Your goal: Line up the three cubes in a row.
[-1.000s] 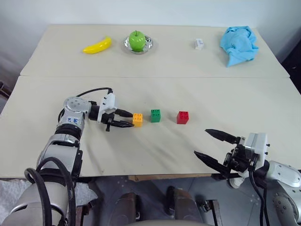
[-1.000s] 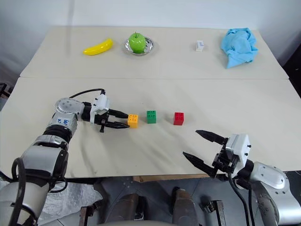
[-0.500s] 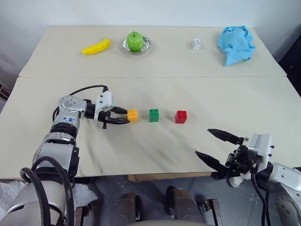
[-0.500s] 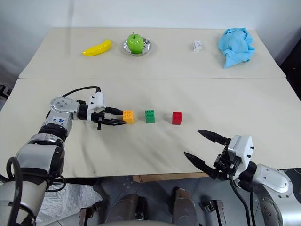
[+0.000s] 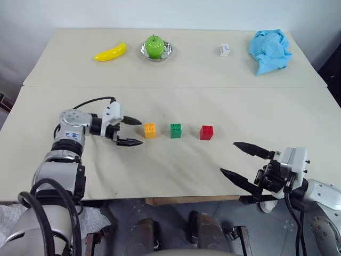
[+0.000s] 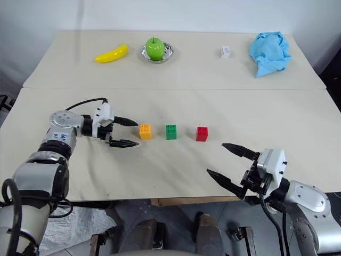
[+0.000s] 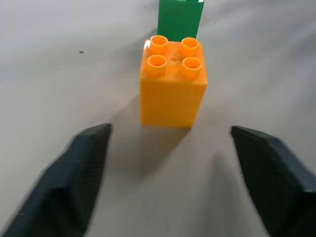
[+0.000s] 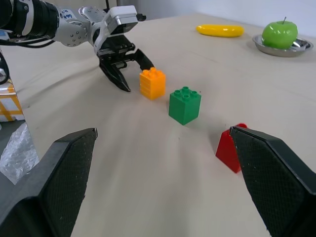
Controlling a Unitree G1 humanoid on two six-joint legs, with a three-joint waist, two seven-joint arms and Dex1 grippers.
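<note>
Three cubes stand in a row on the near table: orange [image 5: 150, 130], green [image 5: 176, 130] and red [image 5: 206, 132], with small gaps between them. My left gripper [image 5: 137, 132] lies low over the table just left of the orange cube, open and pointing at it. Nothing sits between its fingers. Its wrist view has the orange cube [image 7: 173, 84] a little beyond the spread fingertips [image 7: 94, 148], and the green cube [image 7: 180, 17] behind that. My right gripper [image 5: 229, 158] hangs open and empty near the table's front edge, right of the red cube.
On the far table lie a yellow banana [image 5: 111, 52], a green apple [image 5: 155, 46] in a metal dish [image 5: 168, 50], a small white box [image 5: 225, 50] and a crumpled blue cloth [image 5: 270, 50]. A seam [image 5: 170, 87] divides the two tables.
My left gripper was shut at the orange cube; it has opened and drawn back to the left. The orange cube now stands level with the other two. The right gripper stayed put.
</note>
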